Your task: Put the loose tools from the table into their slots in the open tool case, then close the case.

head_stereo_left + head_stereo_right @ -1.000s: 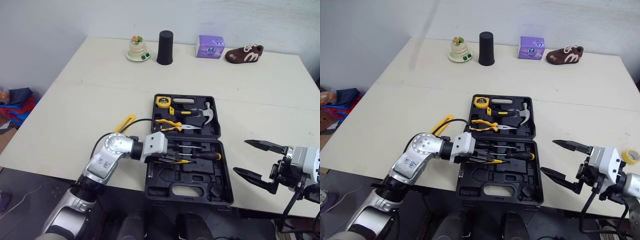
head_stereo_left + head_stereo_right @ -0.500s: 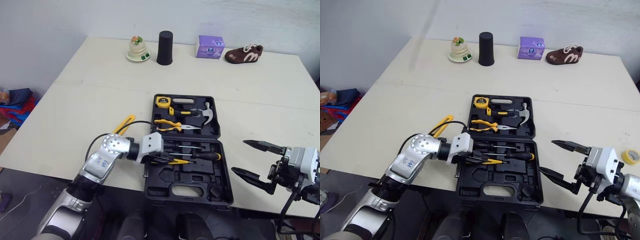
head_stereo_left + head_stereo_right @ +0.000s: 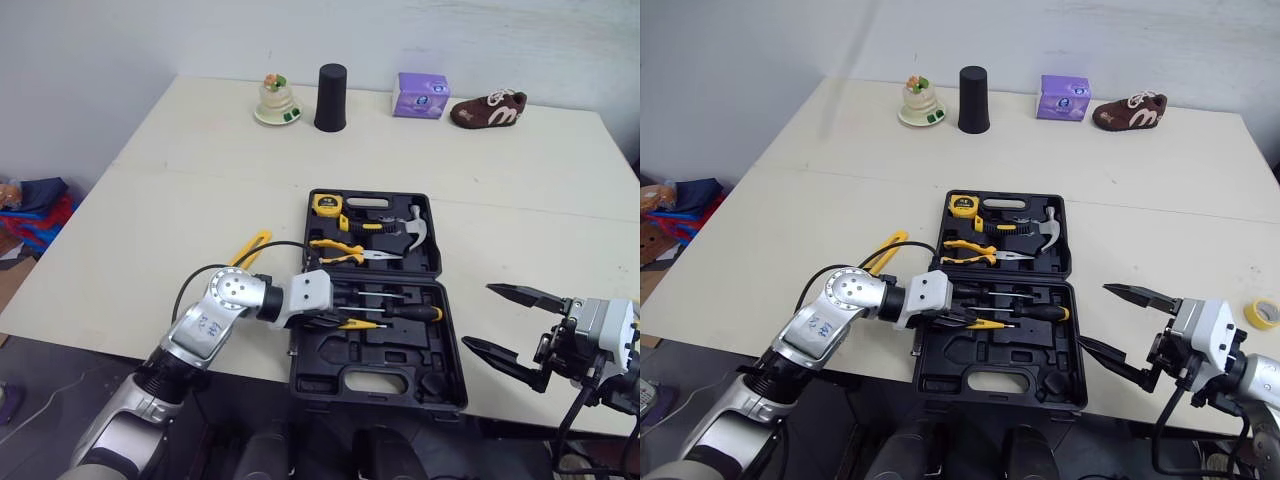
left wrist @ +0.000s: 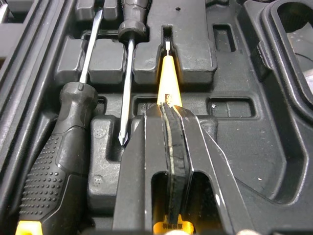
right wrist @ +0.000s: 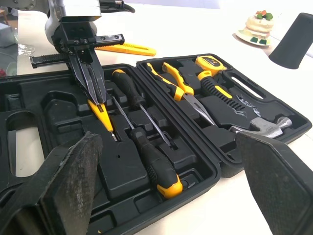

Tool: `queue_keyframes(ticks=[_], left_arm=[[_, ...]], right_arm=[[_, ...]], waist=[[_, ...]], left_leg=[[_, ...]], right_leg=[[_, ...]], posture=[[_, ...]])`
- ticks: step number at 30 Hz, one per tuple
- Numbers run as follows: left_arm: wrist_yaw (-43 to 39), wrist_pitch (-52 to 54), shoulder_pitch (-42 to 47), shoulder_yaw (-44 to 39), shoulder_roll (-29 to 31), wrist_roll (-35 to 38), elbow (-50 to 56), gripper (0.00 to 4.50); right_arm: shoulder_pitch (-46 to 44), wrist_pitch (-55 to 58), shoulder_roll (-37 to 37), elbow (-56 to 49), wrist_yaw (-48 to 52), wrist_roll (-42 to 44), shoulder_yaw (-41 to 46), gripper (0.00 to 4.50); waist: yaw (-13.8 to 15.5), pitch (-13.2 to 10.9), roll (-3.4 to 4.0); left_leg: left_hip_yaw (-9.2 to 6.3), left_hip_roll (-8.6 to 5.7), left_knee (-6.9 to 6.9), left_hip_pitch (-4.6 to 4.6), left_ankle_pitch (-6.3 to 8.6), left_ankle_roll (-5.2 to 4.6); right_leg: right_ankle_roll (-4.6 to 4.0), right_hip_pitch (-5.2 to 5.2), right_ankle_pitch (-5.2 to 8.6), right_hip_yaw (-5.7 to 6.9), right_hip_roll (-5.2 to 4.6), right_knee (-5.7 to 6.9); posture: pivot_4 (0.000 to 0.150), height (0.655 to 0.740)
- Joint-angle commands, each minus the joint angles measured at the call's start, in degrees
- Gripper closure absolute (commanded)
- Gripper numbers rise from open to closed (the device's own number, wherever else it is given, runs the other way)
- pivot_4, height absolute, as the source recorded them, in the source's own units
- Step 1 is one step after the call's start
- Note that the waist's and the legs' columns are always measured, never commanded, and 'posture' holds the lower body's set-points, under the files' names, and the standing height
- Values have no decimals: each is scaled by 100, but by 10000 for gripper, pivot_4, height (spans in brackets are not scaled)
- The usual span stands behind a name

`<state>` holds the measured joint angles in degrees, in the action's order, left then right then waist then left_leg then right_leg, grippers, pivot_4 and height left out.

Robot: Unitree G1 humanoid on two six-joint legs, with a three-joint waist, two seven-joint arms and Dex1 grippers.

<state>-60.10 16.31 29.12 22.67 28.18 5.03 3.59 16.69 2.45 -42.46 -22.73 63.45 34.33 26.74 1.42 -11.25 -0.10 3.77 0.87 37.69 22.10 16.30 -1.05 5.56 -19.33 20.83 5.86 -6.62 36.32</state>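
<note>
The left gripper (image 4: 168, 105) is clamped on the yellow screwdriver (image 4: 166, 73), whose shaft points ahead into its slot in the tool case (image 3: 370, 372), ready for seating. The right gripper (image 3: 480, 315) hangs wide open beside it.

Your left arm: bent, reaching right | left gripper (image 4: 168, 110): pinched, apparently on a yellow-handled tool (image 4: 166, 73) | right gripper (image 3: 480, 315): near right, fingers spread wide

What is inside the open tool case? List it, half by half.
Far half: tape measure, pliers, hammer. Near half: two black-handled screwdrivers, plus a yellow screwdriver gripped in the left pincer. The pincer covers part of it and the slot beneath.
</note>
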Motion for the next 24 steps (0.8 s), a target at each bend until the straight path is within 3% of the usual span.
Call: queue_keyframes(ticks=[1, 3, 6, 8, 10, 17, 20, 24], left_arm=[[-199, -592, -122, -154, 146, 28, -428, 44080], [-508, -988, -88, -409, 201, 318, -498, 44080], [-622, -804, 47, -1317, 135, 1319, -438, 44080], [-595, -511, -40, -1923, 334, 1787, -358, 39870], [-580, -423, -180, -2265, 542, 1928, -360, 33680], [-58, -1117, -715, -3504, 1325, 1664, -1328, 1663], [842, -1662, -974, -4597, 1742, 1547, -2562, 570], [1535, -2057, -1053, -5271, 2131, 1493, -3647, 570]], right_arm=[[114, -105, -75, -14, 96, 62, 335, 0], [202, -108, -116, 59, 168, 104, 543, 0], [580, -233, -219, 501, 529, 133, 1240, 0], [739, -539, -292, 1133, 685, -31, 1753, 0], [783, -776, -323, 1556, 730, -144, 2024, 0], [757, -1713, -370, 3231, 487, -512, 2786, 0], [775, -2254, -487, 4524, -170, -826, 3279, 0], [873, -2630, -625, 5643, -896, -1030, 3592, 0]], waist=[[1, 2, 3], [1, 0, 1], [-1, -4, -2], [-2, -6, -5], [-13, -6, -6], [-26, -8, -8], [-42, -9, -11], [-98, -11, -14]], left_leg=[[0, 0, 0, 0, 0, 0], [-1, 0, 0, 3, 0, 0], [1, 0, -5, 10, 0, 0], [-2, 1, -6, 13, 1, -1], [-1, 1, -7, 13, 1, -2], [9, 0, -46, -4, -3, 3], [8, 0, -50, -3, -3, 4], [10, 1, -70, -3, 1, 9]], right_leg=[[0, 0, 0, 0, 0, -1], [0, -2, 0, 2, 0, -2], [0, -9, 0, 4, 0, -6], [0, -8, 0, 7, 0, -13], [0, -6, 0, 8, 0, -16], [0, -11, 0, 3, 1, -24], [0, -14, 0, 4, 0, -26], [-1, -24, 1, 6, -1, -33]], posture=[[1500, 7341], [1500, 7341], [1500, 7341], [1500, 7341], [1500, 7341], [1500, 7341], [1500, 7341], [1500, 7341]])
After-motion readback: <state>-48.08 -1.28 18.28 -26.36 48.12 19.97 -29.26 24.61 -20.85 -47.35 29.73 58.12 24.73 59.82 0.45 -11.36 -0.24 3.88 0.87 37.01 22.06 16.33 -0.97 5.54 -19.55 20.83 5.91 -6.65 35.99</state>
